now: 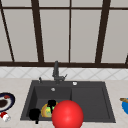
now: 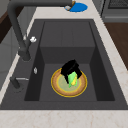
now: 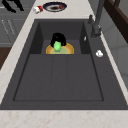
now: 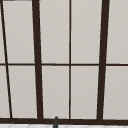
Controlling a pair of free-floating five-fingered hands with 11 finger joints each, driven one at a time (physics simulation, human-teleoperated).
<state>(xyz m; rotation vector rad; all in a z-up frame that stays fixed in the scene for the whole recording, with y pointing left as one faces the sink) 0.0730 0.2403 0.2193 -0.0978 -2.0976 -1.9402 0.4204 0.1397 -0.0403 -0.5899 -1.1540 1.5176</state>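
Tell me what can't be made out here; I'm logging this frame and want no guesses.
- Plate, front view: mostly hidden by the red ball and a hand.
- Green item, left side view: partly covered by that hand's fingers; too blurred to identify.
- Left hand, front view: a dark blob; finger pose unclear.
- Blue dish: cut off by the right edge.

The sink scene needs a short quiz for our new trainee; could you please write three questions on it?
1. True or false: the plate lies inside the sink.
2. Which is at the green item over the plate: A, the left hand, or B, the right hand?
3. Fill in: the blue dish sits on the ____.
Key: 1 true; 2 B; 3 counter.
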